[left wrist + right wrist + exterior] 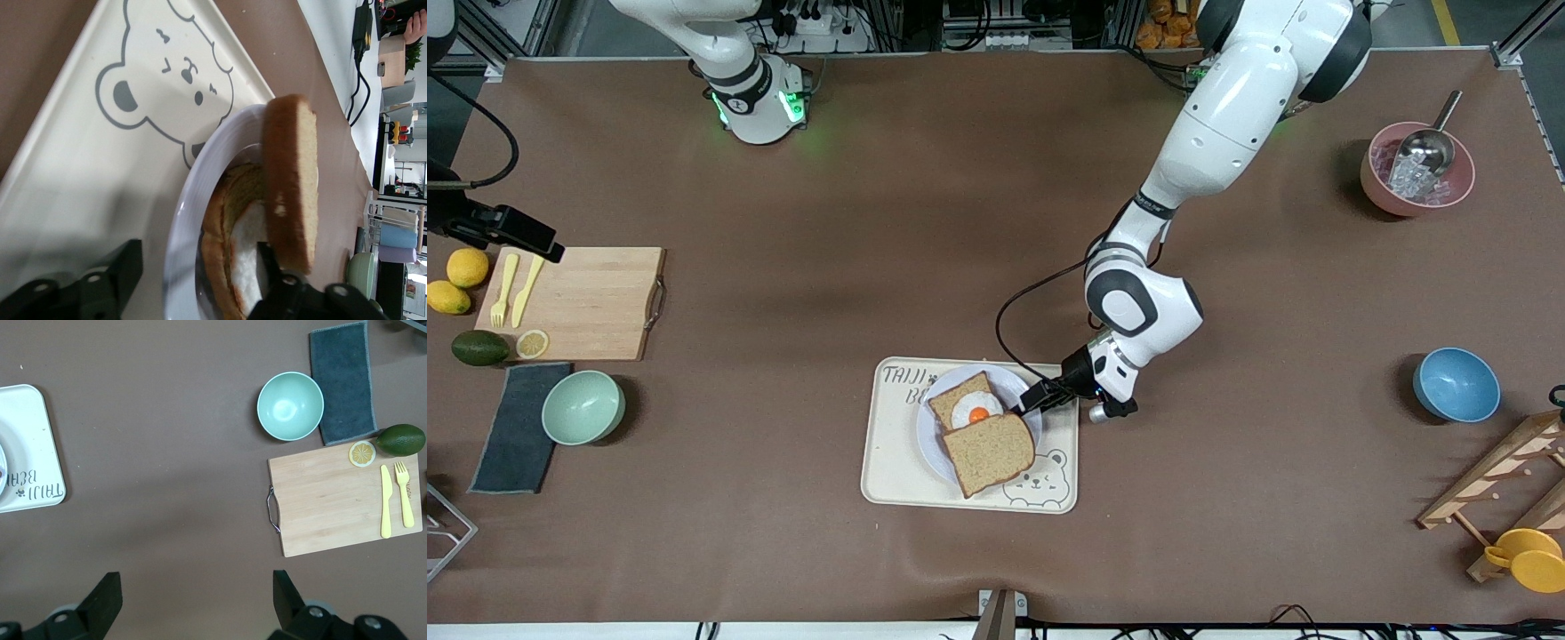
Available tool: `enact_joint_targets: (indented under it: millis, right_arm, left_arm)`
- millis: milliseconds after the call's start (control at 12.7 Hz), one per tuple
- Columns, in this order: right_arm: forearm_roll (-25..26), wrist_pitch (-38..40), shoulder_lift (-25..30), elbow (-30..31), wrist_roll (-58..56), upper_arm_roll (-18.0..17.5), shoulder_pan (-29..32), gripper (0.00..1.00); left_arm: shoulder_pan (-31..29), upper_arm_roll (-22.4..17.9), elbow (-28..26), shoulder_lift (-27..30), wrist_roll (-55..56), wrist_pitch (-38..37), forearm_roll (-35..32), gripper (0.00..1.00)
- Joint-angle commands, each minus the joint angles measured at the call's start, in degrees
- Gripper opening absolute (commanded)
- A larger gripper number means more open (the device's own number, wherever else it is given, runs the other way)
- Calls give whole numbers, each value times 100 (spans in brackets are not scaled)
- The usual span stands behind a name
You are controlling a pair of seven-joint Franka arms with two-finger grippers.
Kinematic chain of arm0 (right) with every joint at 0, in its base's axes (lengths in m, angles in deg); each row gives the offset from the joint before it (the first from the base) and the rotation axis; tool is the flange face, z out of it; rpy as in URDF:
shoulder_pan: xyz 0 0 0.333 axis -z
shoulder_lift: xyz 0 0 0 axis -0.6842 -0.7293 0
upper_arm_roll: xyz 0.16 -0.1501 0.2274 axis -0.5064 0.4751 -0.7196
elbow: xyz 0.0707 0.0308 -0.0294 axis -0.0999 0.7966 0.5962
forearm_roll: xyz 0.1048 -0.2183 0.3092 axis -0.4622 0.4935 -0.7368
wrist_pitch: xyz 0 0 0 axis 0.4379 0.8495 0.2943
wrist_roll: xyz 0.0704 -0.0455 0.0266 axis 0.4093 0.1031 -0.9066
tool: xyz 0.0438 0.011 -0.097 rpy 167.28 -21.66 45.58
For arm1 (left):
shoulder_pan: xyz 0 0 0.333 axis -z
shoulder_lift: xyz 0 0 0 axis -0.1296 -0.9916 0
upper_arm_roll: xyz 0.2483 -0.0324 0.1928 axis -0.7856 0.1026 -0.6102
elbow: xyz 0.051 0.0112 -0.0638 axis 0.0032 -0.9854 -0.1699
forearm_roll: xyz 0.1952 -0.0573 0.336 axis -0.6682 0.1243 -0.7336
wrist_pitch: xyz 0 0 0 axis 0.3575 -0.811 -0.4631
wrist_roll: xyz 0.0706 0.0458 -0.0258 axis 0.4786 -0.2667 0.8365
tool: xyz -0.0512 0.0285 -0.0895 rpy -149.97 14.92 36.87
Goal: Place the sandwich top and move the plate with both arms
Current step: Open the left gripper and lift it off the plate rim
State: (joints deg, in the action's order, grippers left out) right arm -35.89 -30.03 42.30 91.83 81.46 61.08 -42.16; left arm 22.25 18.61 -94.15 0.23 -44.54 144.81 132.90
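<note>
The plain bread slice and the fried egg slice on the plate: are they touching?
Touching. In the front view the plain bread slice overlaps the fried egg slice on the plate; the left wrist view shows it leaning on it.

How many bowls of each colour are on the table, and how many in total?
Mint green bowl: 1
Blue bowl: 1
Pink bowl, holding ice and a metal scoop: 1
Total: 3

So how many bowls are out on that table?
3. A mint green bowl beside the dark cloth at the right arm's end; a blue bowl and a pink bowl holding ice and a scoop at the left arm's end.
</note>
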Motion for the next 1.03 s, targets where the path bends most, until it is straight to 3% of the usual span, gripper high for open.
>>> enact_joint_targets:
  millis: [0, 946]
  right_arm:
    - [27, 60, -17, -67, 18, -24, 22, 100]
    - [27, 60, -26, -67, 18, -24, 30, 100]
  left_arm:
    - [-7, -69, 36, 154, -8, 74, 121, 100]
    - [142, -130, -60, 348, -17, 689, 130, 100]
